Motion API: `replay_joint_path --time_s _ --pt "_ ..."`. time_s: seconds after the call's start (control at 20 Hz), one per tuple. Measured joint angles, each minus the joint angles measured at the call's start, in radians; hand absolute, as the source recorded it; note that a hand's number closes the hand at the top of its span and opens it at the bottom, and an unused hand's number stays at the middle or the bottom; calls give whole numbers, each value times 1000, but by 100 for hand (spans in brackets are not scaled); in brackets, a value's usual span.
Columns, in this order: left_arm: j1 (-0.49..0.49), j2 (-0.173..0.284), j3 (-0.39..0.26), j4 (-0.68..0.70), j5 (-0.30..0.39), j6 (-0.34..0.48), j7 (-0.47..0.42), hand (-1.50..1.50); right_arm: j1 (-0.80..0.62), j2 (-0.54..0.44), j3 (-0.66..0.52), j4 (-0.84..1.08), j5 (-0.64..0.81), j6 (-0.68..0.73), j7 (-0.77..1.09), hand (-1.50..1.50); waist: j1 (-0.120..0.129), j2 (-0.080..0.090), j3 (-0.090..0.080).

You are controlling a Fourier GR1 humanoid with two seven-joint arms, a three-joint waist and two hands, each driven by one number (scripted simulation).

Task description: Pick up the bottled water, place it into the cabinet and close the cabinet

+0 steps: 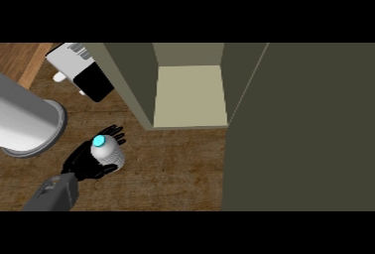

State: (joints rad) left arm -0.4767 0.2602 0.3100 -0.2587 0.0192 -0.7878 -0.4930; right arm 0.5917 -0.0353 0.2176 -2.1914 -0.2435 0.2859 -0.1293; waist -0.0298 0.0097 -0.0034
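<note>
The bottled water [108, 153], white with a cyan cap, stands in the head view at the lower left, cap toward me. My left hand [86, 163] is open at it, not yet closed round it, with fingers showing above the cap and below the body. The bottle is left of and a little in front of the cabinet [139, 89], whose pale inner shelf [190, 94] lies open to view. The cabinet door [300, 129] is swung open and fills the right side. My right hand does not show.
A large grey cylindrical vessel [26, 124] stands on the wooden counter [176, 163] at the far left, close to my hand. A white and black appliance [81, 74] sits at the back left beside the cabinet's side wall.
</note>
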Motion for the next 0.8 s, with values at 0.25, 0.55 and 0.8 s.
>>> replay_joint_path --time_s 0.25,0.55,0.8 --pt "0 -24 -15 -16 0 -4 -1 150 15 -5 -4 7 0 9 -20 -150 -1 -1 0" --pt "10 -28 -23 -38 8 -12 -4 150 16 -6 -2 24 11 12 -33 -150 3 -2 0" --pt "60 -57 25 -70 53 110 -74 150 14 0 -6 36 14 0 -33 -150 16 -5 1"
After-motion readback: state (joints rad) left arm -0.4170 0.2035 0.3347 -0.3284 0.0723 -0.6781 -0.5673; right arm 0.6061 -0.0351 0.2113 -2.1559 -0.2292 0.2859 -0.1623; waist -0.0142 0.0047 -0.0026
